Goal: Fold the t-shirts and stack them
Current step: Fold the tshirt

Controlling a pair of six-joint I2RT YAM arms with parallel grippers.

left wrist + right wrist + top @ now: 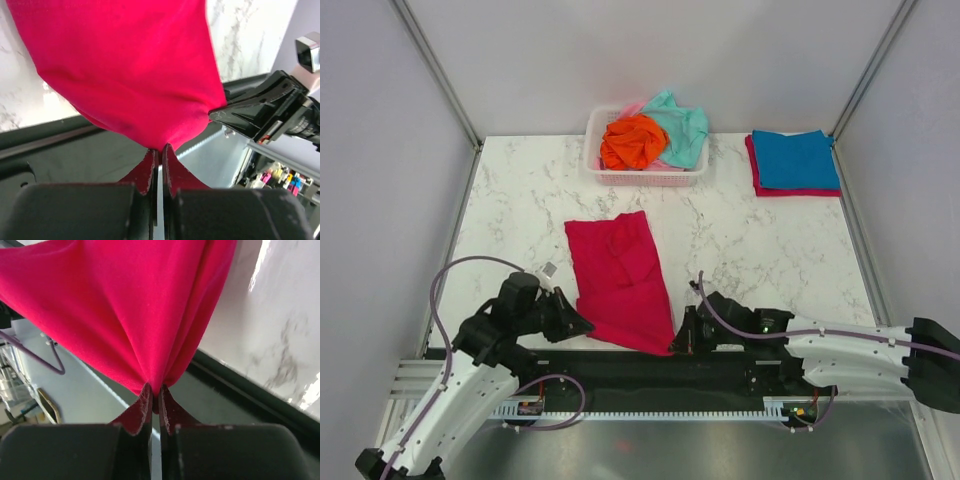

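Note:
A crimson red t-shirt [620, 275] lies lengthwise on the marble table, folded into a narrow strip, its near end at the table's front edge. My left gripper [582, 325] is shut on the shirt's near left corner, the red cloth [130, 75] pinched between its fingertips [149, 167]. My right gripper [676, 345] is shut on the near right corner, with red cloth [130, 315] bunched into its tips [145, 402]. At the back right lies a folded blue t-shirt [794, 158] on top of a folded red one [790, 190]. Orange [632, 142], mint-teal [682, 128] and pink shirts sit crumpled in the basket.
A white slatted basket [640, 178] stands at the back centre of the marble table [520, 210]. Grey walls with metal posts close in the left, right and back. A black rail and metal base [650, 370] run along the front edge below the arms.

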